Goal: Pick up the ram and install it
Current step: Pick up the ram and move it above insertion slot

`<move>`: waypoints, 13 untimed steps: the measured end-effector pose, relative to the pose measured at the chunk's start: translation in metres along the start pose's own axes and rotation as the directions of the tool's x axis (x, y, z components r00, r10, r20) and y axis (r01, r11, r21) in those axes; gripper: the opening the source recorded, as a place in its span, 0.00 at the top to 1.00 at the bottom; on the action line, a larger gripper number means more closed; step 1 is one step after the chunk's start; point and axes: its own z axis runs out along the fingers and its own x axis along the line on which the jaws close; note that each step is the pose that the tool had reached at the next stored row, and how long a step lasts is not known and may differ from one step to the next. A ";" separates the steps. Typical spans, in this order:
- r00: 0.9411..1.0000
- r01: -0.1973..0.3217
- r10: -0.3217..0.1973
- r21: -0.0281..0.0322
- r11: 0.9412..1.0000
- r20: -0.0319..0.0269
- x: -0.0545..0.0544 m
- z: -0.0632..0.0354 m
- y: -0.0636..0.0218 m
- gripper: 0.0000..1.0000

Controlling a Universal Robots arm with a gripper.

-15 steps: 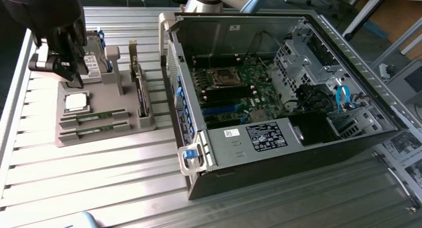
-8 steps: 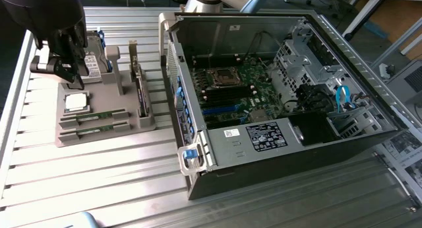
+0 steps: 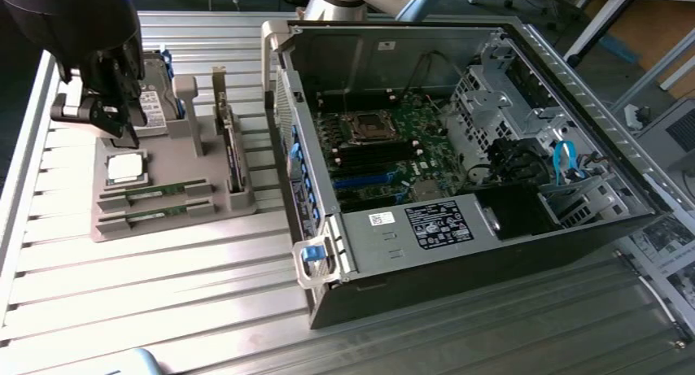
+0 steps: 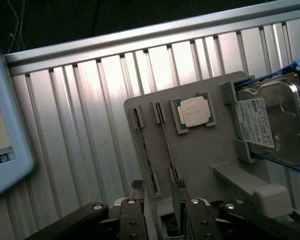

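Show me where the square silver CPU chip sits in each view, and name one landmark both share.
Exterior view: the CPU chip lies on the grey tray at the exterior view's left, beside the two ram sticks.
Wrist view: the CPU chip lies between the ram sticks and the hard drive.
Shared landmark: the grey tray.

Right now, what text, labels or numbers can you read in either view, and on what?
No text reads legibly.
Hard drive, white label: print and barcodes, too small.
Computer case, black label: white print, blurred.
White sticker beside it: blurred.
Screen in a pale frame: marks, blurred.
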 end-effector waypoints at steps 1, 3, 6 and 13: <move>1.000 0.000 0.000 0.000 1.000 0.000 0.000 0.0004 0.0000 0.64; 1.000 0.000 0.000 0.000 1.000 0.000 0.000 0.0013 -0.0001 0.64; 1.000 0.000 0.000 0.000 1.000 0.000 0.000 0.0025 -0.0001 0.64; 1.000 0.000 0.000 0.000 1.000 0.000 0.000 0.0052 -0.0001 0.64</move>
